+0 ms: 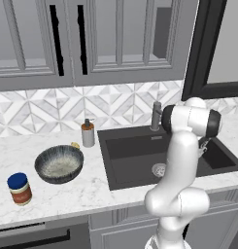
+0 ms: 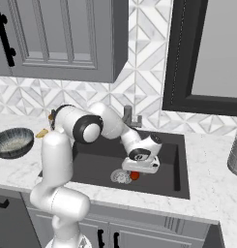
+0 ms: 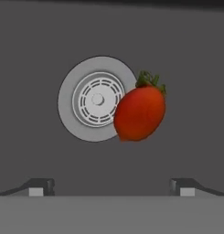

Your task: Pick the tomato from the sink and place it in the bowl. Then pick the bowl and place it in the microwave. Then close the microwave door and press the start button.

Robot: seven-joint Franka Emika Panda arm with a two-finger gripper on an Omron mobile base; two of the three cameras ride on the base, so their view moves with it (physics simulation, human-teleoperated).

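Observation:
The tomato is glossy red-orange with a green stalk. It lies on the floor of the dark sink, partly over the round metal drain. My gripper hangs open just above it, its two fingertips spread wide with nothing between them. From the right base view the gripper is low inside the sink, close over the tomato. The bowl sits upright on the counter left of the sink, streaked dark outside and pale inside. The microwave and its door are out of view.
A blue-lidded jar stands near the counter's front edge, left of the bowl. A soap dispenser and a small yellow object sit behind the bowl. The faucet rises at the sink's back rim. A grey object stands far right.

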